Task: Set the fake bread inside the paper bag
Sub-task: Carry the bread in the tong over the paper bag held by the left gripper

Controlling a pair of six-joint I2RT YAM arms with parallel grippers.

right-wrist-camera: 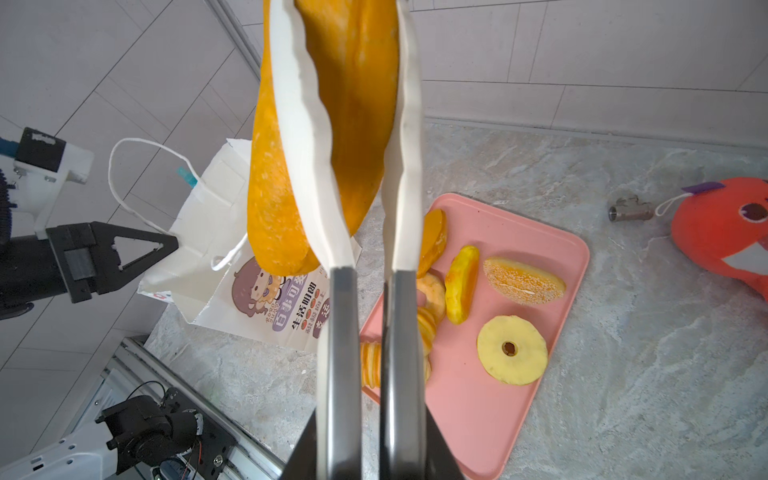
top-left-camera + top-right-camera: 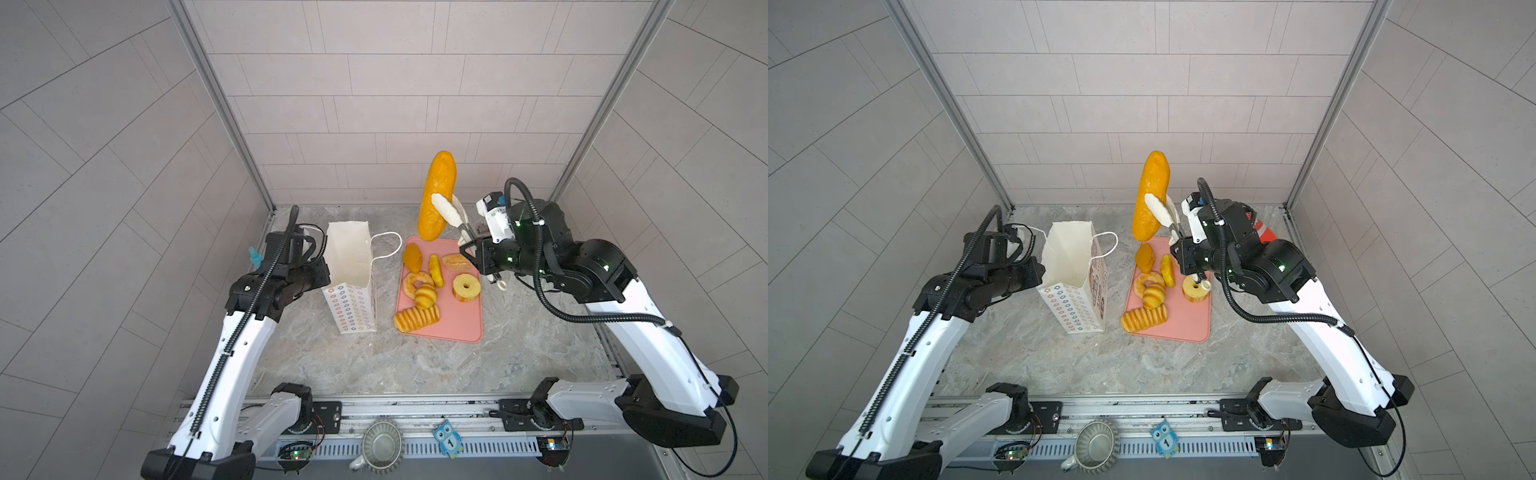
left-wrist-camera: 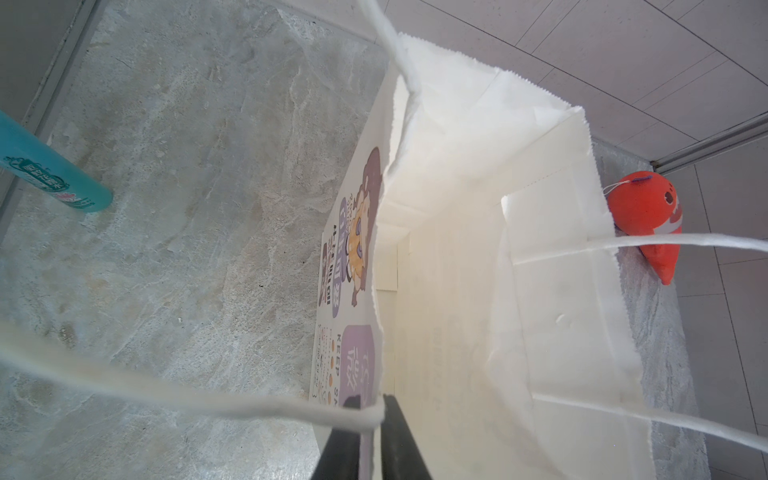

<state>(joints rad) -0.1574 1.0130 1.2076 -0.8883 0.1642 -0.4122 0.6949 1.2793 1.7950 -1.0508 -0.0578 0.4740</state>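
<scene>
In both top views, the long loaf (image 2: 436, 195) is held high over the far end of the pink tray (image 2: 461, 324), clamped between the white blades of the tongs (image 2: 451, 212). The tongs are squeezed by the right gripper (image 2: 473, 249), which is pressed together on their handles. The loaf is kept nearly upright, presumably so that it can be lowered end-first into a narrow mouth. The paper bag (image 2: 349, 257) is stood on the table just beside the tray, mouth upward, and is steadied at its outer wall by the left gripper (image 2: 324, 272). The rest of the fake bread (image 2: 419, 291) is left on the tray.

In the left wrist view, the bag's wall is seen pinched between the two black fingers (image 3: 399, 436), at the root of a cord handle, so that the mouth is kept spread. No bread is seen inside.

In the right wrist view, the metal handles of the tongs (image 1: 345, 332) are seen running out between the gripper's jaws, and the blades bear on both flanks of the loaf (image 1: 353, 124). The loaf is well apart from the bag's mouth, so the carry across is judged not yet made.
</scene>
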